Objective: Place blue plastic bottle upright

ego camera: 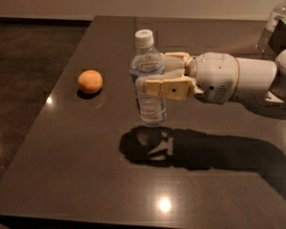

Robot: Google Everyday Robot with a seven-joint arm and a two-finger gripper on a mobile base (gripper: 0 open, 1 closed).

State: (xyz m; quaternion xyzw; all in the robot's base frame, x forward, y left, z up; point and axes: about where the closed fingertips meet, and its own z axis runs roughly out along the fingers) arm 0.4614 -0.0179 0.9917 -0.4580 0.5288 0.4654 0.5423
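Observation:
The blue plastic bottle [148, 75] is clear with a white cap and a pale blue-and-white label. It stands upright in the middle of the dark table [86, 166], its base at or just above the surface. My gripper [155, 78] reaches in from the right and is shut on the bottle's middle, with one tan finger [164, 86] across the front. The white arm stretches off to the right edge.
An orange [90, 81] lies on the table to the left of the bottle. Another clear bottle [280, 13] stands at the far right back corner beside a dark object [282, 38]. The table's left edge drops to a dark floor.

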